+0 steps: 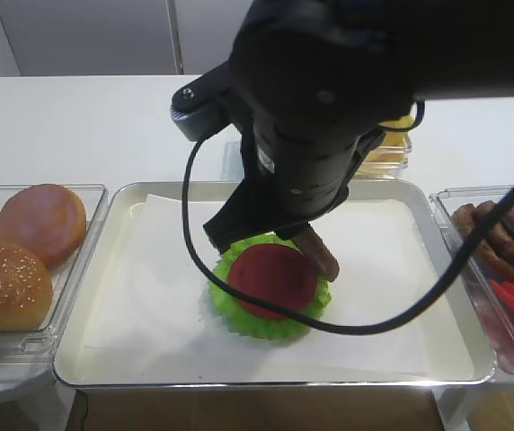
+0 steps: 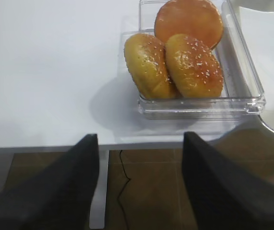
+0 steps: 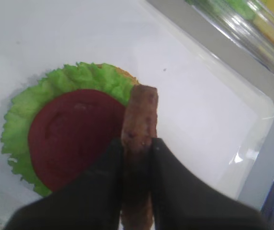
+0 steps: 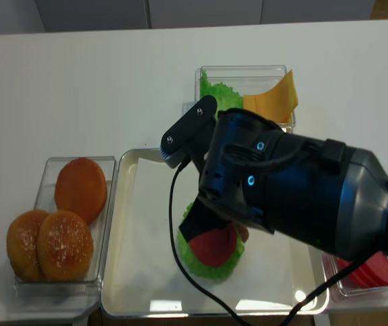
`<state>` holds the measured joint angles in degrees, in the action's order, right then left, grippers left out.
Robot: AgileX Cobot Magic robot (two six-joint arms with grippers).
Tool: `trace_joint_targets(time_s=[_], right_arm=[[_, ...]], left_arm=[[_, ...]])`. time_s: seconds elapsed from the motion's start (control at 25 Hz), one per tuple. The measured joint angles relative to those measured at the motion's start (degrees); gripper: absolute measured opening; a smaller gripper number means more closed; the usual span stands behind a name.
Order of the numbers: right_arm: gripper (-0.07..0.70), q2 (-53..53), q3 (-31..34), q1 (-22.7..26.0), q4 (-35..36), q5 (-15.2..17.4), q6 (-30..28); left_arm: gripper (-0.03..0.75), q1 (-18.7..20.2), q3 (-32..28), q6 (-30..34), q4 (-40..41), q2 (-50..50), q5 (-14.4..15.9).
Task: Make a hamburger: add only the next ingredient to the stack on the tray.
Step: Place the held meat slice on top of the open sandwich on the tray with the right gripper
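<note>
Right pincer (image 3: 137, 146) clamped on patty (image 3: 140, 120), held edge-on at the stack's (image 3: 70, 143) right rim, centre of tray (image 1: 104, 359). Left pincer (image 2: 139, 177) wide apart, empty, lower frame.

Stack (image 4: 211, 255) half behind right arm (image 4: 296, 197)

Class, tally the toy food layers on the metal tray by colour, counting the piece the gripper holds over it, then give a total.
Green lettuce: 1
Red tomato slice: 1
Brown patty, held on edge in the right gripper: 1
Tan bun edge under the lettuce: 1
Total: 4
</note>
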<state>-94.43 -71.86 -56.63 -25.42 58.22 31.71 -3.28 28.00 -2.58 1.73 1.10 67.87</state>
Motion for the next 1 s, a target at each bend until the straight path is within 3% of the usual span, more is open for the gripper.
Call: trace_joint_targets(time_s=[0.6, 1.0], right_arm=[[0.140, -0.23, -0.13, 0.00, 1.21, -0.97, 0.12], [0.347, -0.23, -0.22, 0.00, 3.59, -2.89, 1.45]], left_arm=[[0.411, 0.00, 0.00, 0.00, 0.00, 0.00, 0.00], [0.411, 0.00, 0.00, 0.00, 0.00, 0.00, 0.00]])
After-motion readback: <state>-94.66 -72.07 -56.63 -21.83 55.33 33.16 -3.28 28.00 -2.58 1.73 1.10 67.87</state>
